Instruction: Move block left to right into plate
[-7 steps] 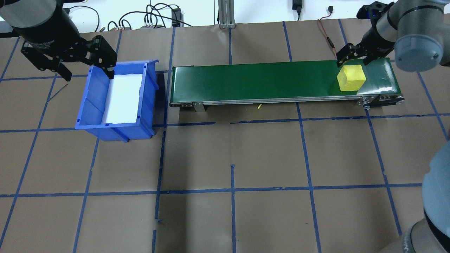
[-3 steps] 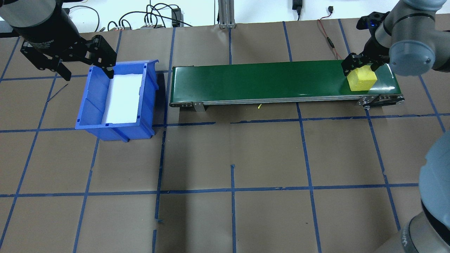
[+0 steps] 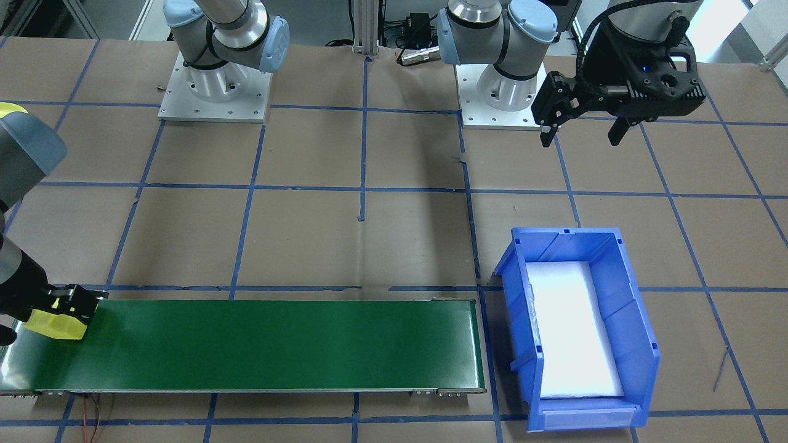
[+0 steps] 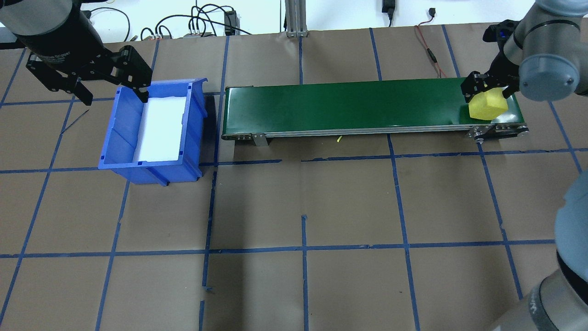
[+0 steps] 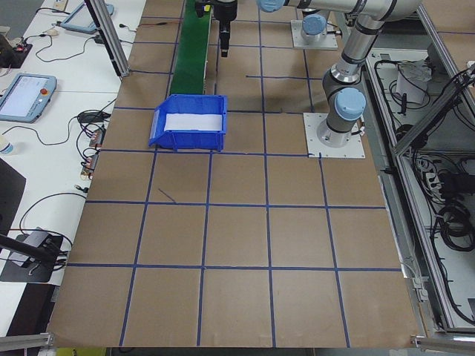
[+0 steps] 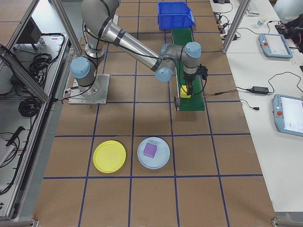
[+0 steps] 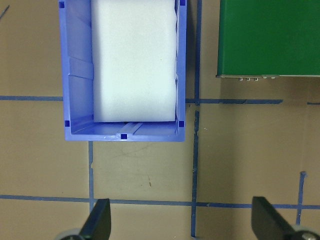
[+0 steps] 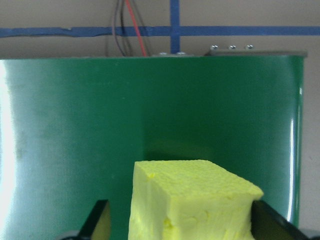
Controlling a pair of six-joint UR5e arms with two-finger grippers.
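Right wrist view, nearest first: the yellow block fills the gap between the right claw's fingers — whether they pinch it yet, I cannot tell. It sits on the green belt at its right end. In the exterior right view, the yellow plate lies bare beside a pale blue plate carrying a purple block. Beyond the belt's other end, the left claw hangs released over the blue bin.
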